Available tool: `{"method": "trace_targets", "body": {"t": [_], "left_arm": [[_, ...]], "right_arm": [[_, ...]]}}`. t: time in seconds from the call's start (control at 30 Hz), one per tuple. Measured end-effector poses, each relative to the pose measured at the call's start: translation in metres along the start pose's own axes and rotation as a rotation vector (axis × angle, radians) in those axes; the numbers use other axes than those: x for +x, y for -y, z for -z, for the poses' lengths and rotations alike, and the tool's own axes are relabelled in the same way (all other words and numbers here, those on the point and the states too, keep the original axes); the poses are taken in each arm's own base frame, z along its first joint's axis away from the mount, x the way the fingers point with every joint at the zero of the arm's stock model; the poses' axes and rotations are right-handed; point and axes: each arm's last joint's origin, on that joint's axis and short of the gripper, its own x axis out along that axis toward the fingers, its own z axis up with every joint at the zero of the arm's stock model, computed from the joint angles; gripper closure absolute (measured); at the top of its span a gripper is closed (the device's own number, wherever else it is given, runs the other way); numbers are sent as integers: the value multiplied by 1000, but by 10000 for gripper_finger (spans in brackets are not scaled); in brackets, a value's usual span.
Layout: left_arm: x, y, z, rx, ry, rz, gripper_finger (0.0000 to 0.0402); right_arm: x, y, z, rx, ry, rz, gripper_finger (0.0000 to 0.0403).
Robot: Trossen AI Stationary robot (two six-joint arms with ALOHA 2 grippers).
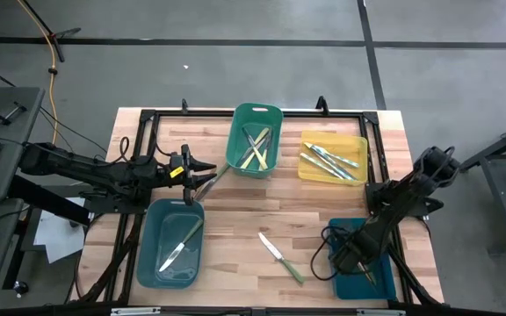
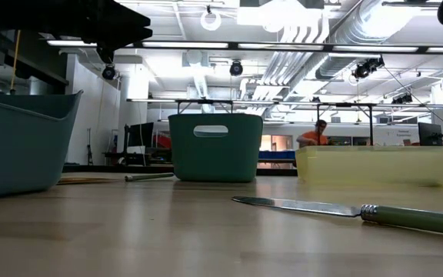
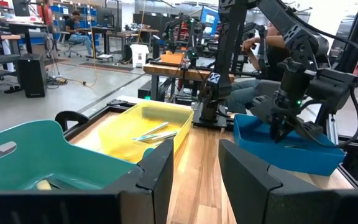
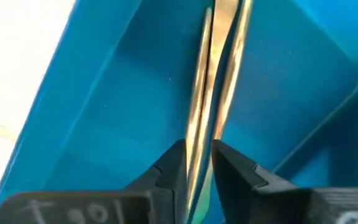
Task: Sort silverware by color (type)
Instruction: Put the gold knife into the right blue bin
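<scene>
Down in the blue bin (image 1: pixel 345 233) at the high view's lower right, the right claw (image 4: pixel 197 163) pinches a slim utensil (image 4: pixel 211 93) to drop it with its colour, the left claw (image 3: pixel 196 177) hangs open left of centre over the counter (image 1: pixel 235 219).

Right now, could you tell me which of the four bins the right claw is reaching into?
The blue bin at the table's near right corner: the right claw is down inside it, fingers either side of a utensil. The green, yellow and teal bins stand elsewhere.
</scene>
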Motion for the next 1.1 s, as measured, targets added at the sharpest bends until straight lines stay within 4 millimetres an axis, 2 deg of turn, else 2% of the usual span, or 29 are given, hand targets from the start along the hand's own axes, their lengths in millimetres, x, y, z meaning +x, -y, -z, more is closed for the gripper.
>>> {"method": "trace_targets", "body": {"t": [0.33, 0.5, 0.57, 0.67, 0.8, 0.87, 1.0, 1.1], "left_arm": [[0, 0, 0, 0, 0, 0, 282], [0, 0, 0, 0, 0, 0, 282], [0, 0, 0, 1, 0, 0, 282], [0, 0, 0, 0, 0, 0, 282], [0, 0, 0, 1, 0, 0, 282], [0, 0, 0, 0, 0, 0, 282], [0, 0, 0, 1, -1, 0, 282], [0, 0, 0, 1, -1, 0, 282]], "right_arm": [[-5, 3, -2, -106, -56, 14, 329], [-32, 9, -6, -181, -85, -15, 329], [-46, 10, -7, -215, -44, -53, 329], [-66, 11, -11, -266, 157, -138, 329], [-82, 7, -23, -296, 626, -206, 329], [-86, 5, -33, -275, 801, -193, 328], [-90, 1, -59, -228, 991, -118, 328], [-83, -2, -79, -226, 1067, -91, 328]]}}
